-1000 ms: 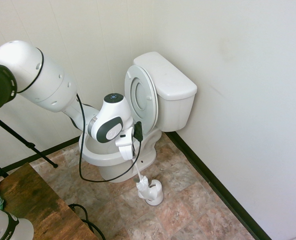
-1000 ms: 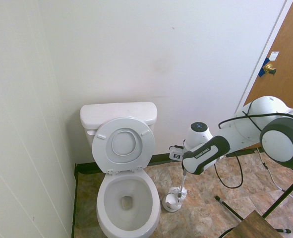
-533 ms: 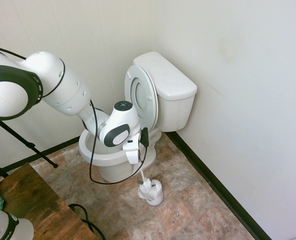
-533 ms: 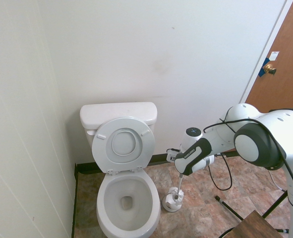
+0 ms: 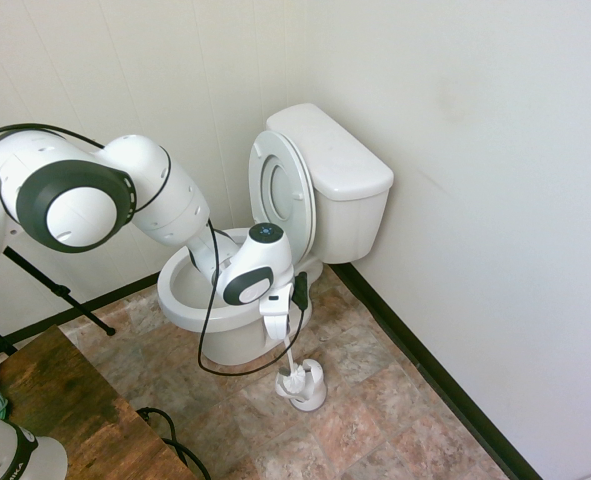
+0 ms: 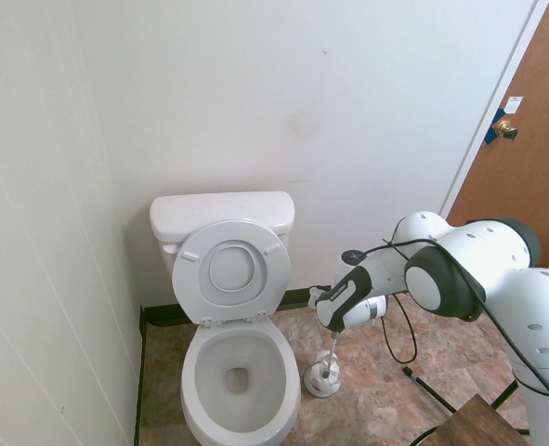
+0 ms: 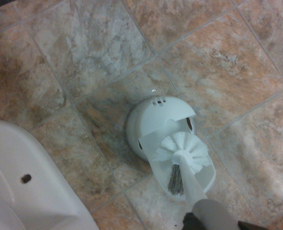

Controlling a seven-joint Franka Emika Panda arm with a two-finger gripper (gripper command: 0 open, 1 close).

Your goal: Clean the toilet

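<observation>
A: What worries you most here?

B: The toilet brush; the gripper is clenched on its white handle, pointing straight down, with the bristle head right at the open mouth of the brush holder; whether the head is seated in it I cannot tell; if the handle comes down off centre, I'd judge the bristles could catch the flap and tip or shove the holder across the floor.

A: It looks light, then?

B: A small domed plastic thing standing free on the tiles; probably easy to slide; and if the fingers let go before the brush is seated, the long handle may topple out.

A: And the toilet?

B: The toilet stands in the corner against the wall, lid and seat up, leaning on the tank; its bowl is open, just beside the holder; the arm's elbow hangs close over the bowl's rim in the first exterior view, so a careless swing could knock it.

A: The floor?

B: Mottled stone-look floor tiles in brown and grey with thin grout lines; smooth, likely slick if wet; drips from the bristles would land there.

A: The room?

B: Narrow; plain white walls, a dark baseboard, a wooden door with a brass knob; little space for the arm.
</observation>
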